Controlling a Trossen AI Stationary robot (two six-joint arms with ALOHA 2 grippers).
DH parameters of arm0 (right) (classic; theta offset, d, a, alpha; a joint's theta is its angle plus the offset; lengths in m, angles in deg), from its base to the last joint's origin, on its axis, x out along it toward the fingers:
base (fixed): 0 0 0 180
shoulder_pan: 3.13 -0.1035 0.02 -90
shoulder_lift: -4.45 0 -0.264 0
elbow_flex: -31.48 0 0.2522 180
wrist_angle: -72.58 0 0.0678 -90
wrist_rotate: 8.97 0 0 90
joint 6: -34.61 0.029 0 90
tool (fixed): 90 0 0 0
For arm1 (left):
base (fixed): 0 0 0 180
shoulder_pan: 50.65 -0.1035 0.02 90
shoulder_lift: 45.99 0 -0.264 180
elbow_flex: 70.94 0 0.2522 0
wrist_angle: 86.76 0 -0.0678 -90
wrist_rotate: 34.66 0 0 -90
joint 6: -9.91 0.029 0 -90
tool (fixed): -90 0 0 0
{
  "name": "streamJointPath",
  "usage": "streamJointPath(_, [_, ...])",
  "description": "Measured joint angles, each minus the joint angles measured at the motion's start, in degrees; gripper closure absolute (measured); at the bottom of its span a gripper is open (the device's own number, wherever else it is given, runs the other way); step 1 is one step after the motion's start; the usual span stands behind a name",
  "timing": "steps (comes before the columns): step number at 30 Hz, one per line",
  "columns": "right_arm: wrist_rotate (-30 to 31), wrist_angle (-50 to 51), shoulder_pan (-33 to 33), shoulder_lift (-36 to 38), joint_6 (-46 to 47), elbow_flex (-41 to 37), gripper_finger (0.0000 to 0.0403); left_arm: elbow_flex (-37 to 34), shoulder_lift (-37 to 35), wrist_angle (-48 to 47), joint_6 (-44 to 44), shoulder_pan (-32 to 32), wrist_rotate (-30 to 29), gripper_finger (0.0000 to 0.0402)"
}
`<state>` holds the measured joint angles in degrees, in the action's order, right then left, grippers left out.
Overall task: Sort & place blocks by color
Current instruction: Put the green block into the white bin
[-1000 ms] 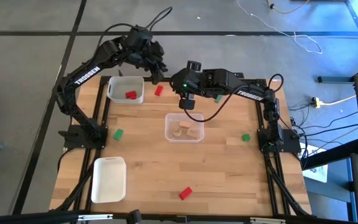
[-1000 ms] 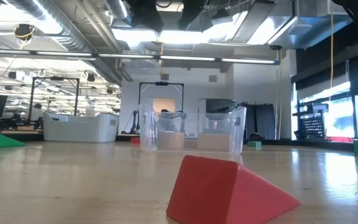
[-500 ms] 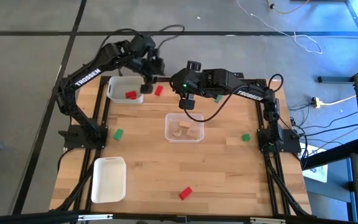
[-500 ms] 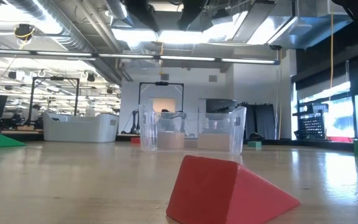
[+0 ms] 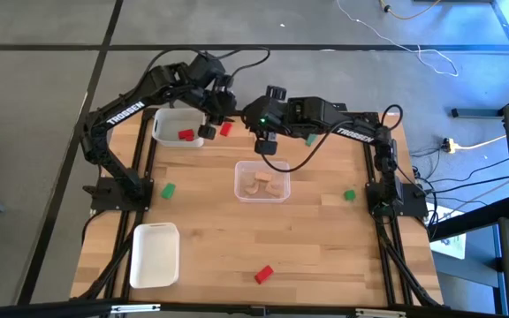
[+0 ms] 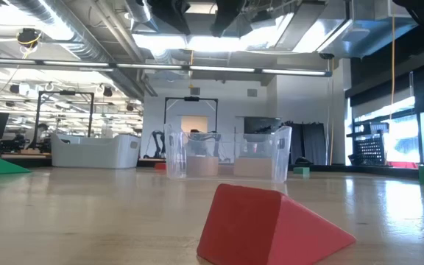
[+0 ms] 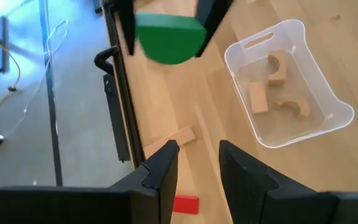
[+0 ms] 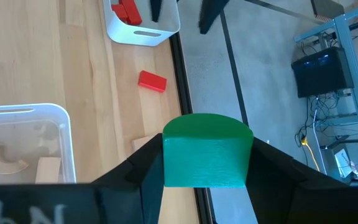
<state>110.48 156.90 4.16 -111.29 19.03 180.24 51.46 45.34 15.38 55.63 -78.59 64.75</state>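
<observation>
Right gripper [image 8: 207, 163] holds a green block [image 8: 207, 151] above the table's far edge.

Its fingers clamp the block's sides, over the clear tray [image 5: 262, 181] of light-wood blocks [image 7: 258, 98]. The left gripper [image 7: 197, 163], fingers narrowly apart and empty, hangs near a red block [image 5: 226, 129] beside the white tray [image 5: 178, 126], which holds another red block [image 5: 186, 135]. More green and red blocks lie scattered on the table [image 5: 307, 238].

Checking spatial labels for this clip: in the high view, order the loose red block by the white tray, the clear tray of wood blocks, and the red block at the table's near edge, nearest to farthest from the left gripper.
1. Loose red block, just beside the left gripper.
2. Clear plastic tray holding light-wood blocks, mid-table.
3. Red block at the near edge, farthest.
</observation>
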Motion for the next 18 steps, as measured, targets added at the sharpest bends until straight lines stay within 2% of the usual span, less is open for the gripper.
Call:
streamJointPath(2, [0.01, 0.0, 0.2, 0.0, 0.03, 0.0, 0.023, 0.0, 0.0, 0.47, 0.09, 0.04, 0.02, 0.0294])
streamJointPath(7, [-0.03, 0.0, 0.72, -0.04, 0.05, 0.0, 0.023, 0.02, 0.0, 0.83, -6.8, -1.0, -0.23, 0.0294])
streamJointPath(13, [-0.16, 0.0, 0.74, -0.07, 0.05, 0.0, 0.023, 0.02, 0.0, 0.79, -11.11, -0.7, -3.7, 0.0294])
streamJointPath(18, [-1.19, 0.0, 0.73, -0.07, 0.07, 0.0, 0.023, 0.02, 0.0, -0.21, -15.74, -0.73, -4.38, 0.0294])
